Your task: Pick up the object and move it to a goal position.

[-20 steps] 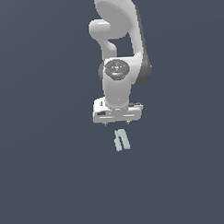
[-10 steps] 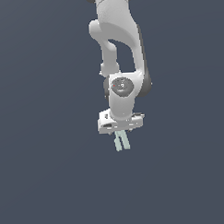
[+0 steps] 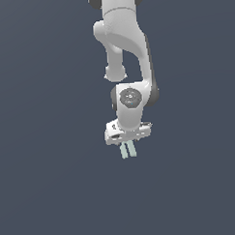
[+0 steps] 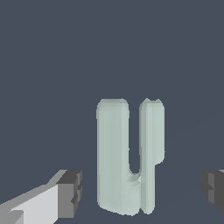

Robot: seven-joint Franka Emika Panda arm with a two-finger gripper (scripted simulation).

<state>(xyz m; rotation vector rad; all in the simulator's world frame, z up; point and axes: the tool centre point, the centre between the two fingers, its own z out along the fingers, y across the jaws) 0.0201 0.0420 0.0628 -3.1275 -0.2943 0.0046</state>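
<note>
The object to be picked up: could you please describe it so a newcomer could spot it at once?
Follow the white robot arm down to its end effector. Just beneath it lies a small pale mint-green piece, two short parallel bars joined at one end. It is the only coloured thing on the plain dark grey ground.

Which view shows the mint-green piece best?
The wrist view: the mint-green piece stands large in the middle of the frame, two bars joined at one end, between the open jaws. The exterior view shows most of its two bars, small, below the gripper.
</note>
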